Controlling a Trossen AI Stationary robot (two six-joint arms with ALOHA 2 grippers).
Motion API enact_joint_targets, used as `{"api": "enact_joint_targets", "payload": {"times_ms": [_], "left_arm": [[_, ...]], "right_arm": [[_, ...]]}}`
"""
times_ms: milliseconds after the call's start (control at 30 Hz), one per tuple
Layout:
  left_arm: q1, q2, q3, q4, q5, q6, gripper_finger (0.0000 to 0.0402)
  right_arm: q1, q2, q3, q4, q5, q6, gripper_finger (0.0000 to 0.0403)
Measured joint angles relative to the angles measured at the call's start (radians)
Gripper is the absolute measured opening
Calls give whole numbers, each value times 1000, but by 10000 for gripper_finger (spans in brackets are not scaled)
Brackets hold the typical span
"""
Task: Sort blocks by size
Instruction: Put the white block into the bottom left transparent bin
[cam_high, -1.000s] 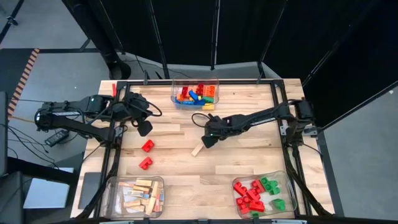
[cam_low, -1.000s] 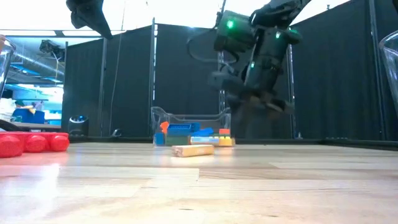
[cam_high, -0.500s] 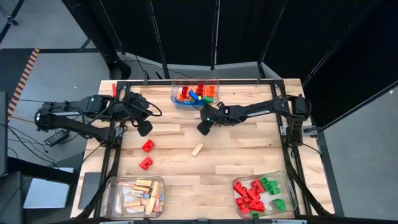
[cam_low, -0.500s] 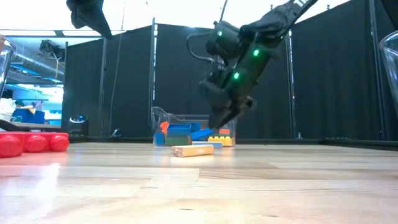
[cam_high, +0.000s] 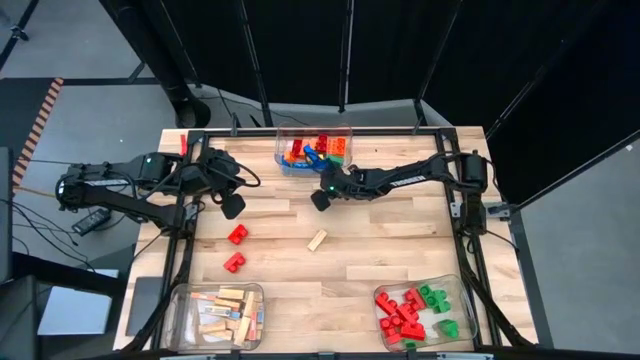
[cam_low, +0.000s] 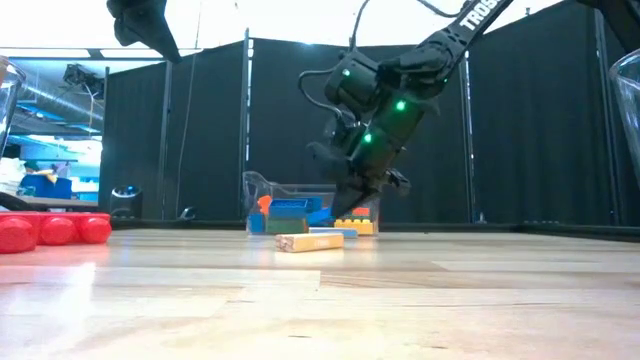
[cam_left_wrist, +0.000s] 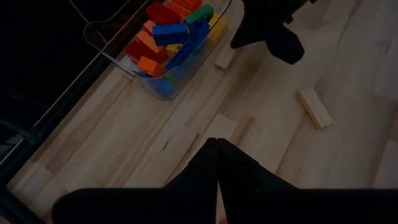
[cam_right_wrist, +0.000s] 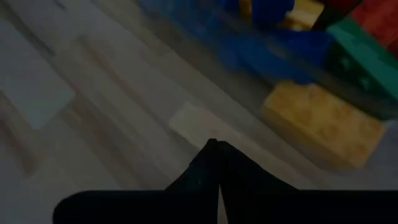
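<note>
We are sorting blocks by size, and the blocks are lying in several places. A mixed pile of coloured bricks (cam_high: 316, 150) is sitting in a clear bin (cam_high: 282, 160) at the far middle of the table (cam_high: 380, 250). One pale wooden bar (cam_high: 317, 240) is lying alone near the table's centre, and two red bricks (cam_high: 236, 249) are lying apart from it, toward the left. Near the front edge, a bin of wooden bars (cam_high: 224, 312) is sitting on the left, and a bin of red and green bricks (cam_high: 415, 313) on the right.

Our right gripper (cam_high: 319, 200) is hovering just in front of the mixed bin — its jaws pressed together, holding nothing we can see. Our left gripper (cam_high: 233, 206) is waiting above the table's left side, jaws also together and empty.

To do this step well, we judge the right jaws should part before they drop onto a brick, straddle one piece only, and stay off the bin wall.
</note>
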Motion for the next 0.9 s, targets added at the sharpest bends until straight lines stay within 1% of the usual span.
{"api": "enact_joint_targets", "payload": {"times_ms": [100,233,333,567,733,767,800,833,867,900], "left_arm": [[0,0,0,0,-4,0,13],[0,0,0,0,-12,0,13],[0,0,0,0,-14,0,13],[0,0,0,0,-14,0,13],[0,0,0,-1,-15,-1,13],[0,0,0,-2,-15,0,13],[0,0,0,-3,-15,0,13],[0,0,0,-2,-15,0,13],[0,0,0,-3,-15,-1,13],[0,0,0,-3,-15,-1,13]], "right_arm": [[2,0,0,34,11,8,12],[0,0,0,37,42,7,8],[-10,0,0,29,46,6,7],[-22,41,5,37,70,-7,6],[14,54,5,16,62,13,6],[23,57,4,15,-3,34,6],[34,63,1,0,-25,35,6],[45,68,-4,-2,-6,35,6],[50,63,-1,-11,-46,45,6],[60,61,-1,-12,-49,49,6]]}}
